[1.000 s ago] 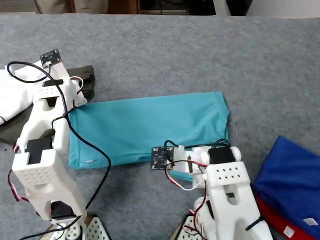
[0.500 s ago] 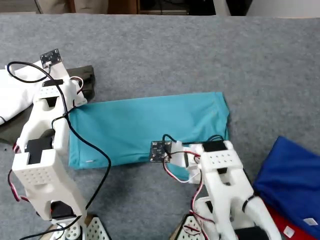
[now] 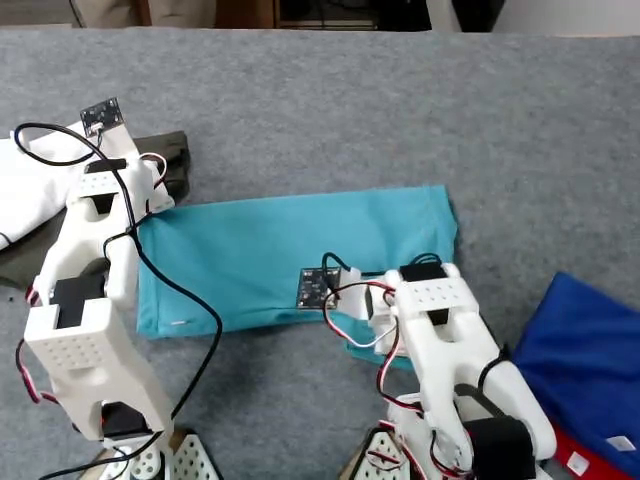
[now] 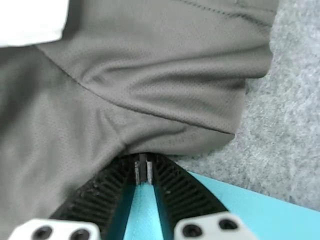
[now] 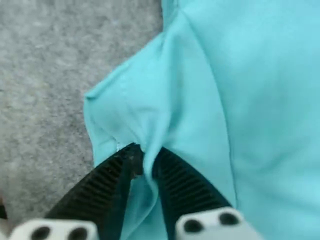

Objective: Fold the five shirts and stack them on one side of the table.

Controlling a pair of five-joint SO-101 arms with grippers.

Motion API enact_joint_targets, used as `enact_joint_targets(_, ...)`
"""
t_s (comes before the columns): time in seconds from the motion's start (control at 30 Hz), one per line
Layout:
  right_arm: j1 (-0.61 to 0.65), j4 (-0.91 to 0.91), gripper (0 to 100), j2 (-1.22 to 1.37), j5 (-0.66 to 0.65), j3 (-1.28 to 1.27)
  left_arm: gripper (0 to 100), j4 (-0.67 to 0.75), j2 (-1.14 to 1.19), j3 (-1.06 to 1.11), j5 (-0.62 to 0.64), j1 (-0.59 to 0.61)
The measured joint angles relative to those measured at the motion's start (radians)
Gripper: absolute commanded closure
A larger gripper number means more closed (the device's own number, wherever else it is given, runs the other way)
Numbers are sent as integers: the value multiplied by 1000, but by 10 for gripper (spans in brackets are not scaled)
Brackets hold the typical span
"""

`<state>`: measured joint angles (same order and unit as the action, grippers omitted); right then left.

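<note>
A teal shirt (image 3: 290, 250) lies spread flat across the middle of the grey table. My left gripper (image 4: 142, 171) is shut on the shirt's far left corner, right at the edge of a dark grey shirt (image 4: 150, 75). My right gripper (image 5: 144, 161) is shut on a bunched fold of teal fabric (image 5: 200, 100) at the shirt's near right corner. In the high view that corner (image 3: 362, 347) is under the right arm (image 3: 440, 320). Both sets of fingertips are hidden beneath the arms in the high view.
A white shirt (image 3: 30, 195) and the dark grey shirt (image 3: 172, 160) lie at the left edge, behind the left arm (image 3: 90, 260). A blue shirt (image 3: 585, 350) on top of a red one (image 3: 560, 455) lies at the near right. Bare grey table (image 3: 400, 110) stretches across the far side.
The right arm has moved away from the near edge and slightly left, lowering its gripper and closing it on the teal shirt's near right corner. The left arm has stayed put.
</note>
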<state>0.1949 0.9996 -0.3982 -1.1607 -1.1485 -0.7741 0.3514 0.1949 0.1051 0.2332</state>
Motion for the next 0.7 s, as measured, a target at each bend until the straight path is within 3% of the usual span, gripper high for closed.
enact_joint_targets(0.3, -38, -2, 995, 20, 0, 26, 982, 0, 0, 0, 0, 0)
enact_joint_targets(0.43, -106, 18, 995, 32, 0, 114, 982, 0, 0, 0, 0, 0)
enact_joint_targets(0.7, -117, 129, 995, 48, 0, 391, 982, 0, 0, 0, 0, 0)
